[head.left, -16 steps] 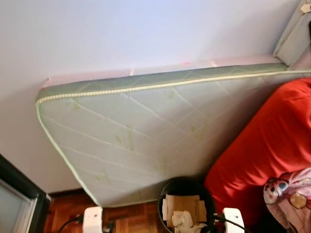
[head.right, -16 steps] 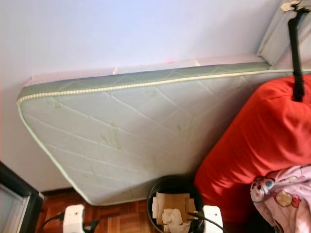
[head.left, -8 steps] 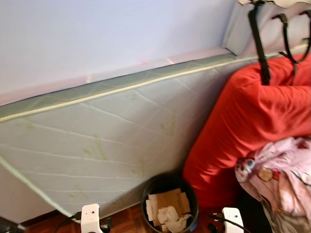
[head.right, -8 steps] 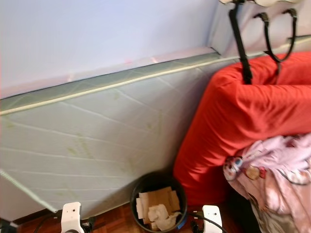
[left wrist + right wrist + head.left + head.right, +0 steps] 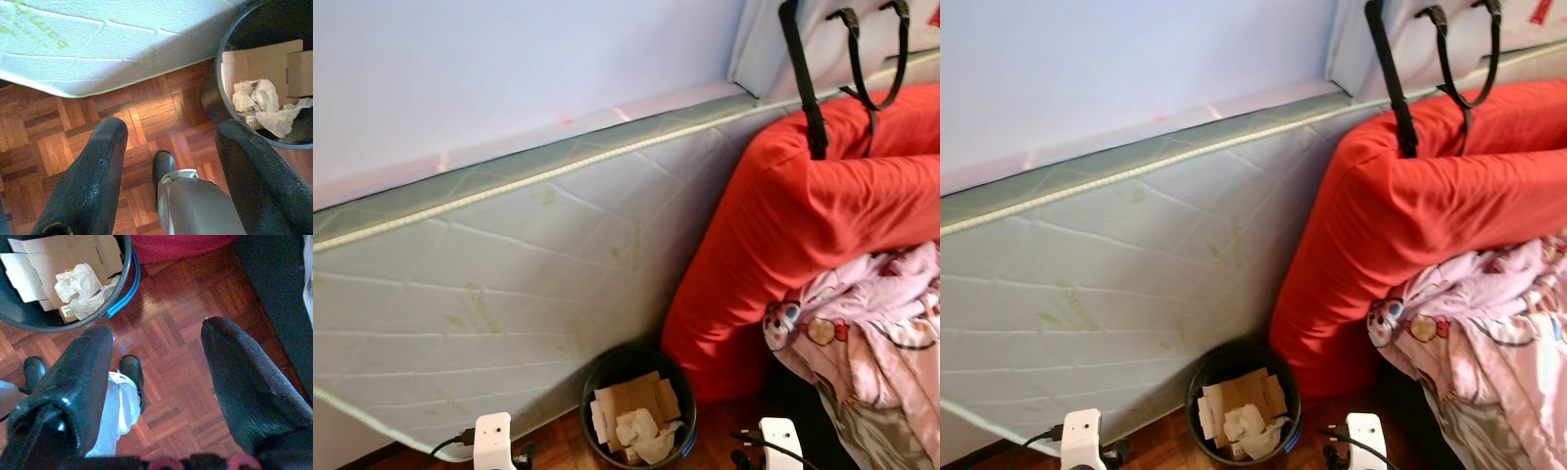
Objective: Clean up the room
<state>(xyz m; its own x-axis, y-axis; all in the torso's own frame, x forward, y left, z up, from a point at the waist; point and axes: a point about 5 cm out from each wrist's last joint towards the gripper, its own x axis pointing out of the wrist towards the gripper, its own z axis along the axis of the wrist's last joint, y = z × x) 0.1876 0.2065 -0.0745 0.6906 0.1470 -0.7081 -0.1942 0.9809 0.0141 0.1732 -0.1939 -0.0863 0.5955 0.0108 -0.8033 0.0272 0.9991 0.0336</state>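
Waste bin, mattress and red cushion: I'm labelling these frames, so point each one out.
waste bin (image 5: 597, 377), left eye view, on its black rim.
mattress (image 5: 509, 274), left eye view, on its quilted face.
red cushion (image 5: 1400, 225), right eye view, on its front.

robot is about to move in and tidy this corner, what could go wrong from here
The mattress only leans on the wall, so a bump might tip it. The bin stands close ahead on the floor and could be kicked over, spilling cardboard. The pink blanket hanging off the red bedding might snag an arm.
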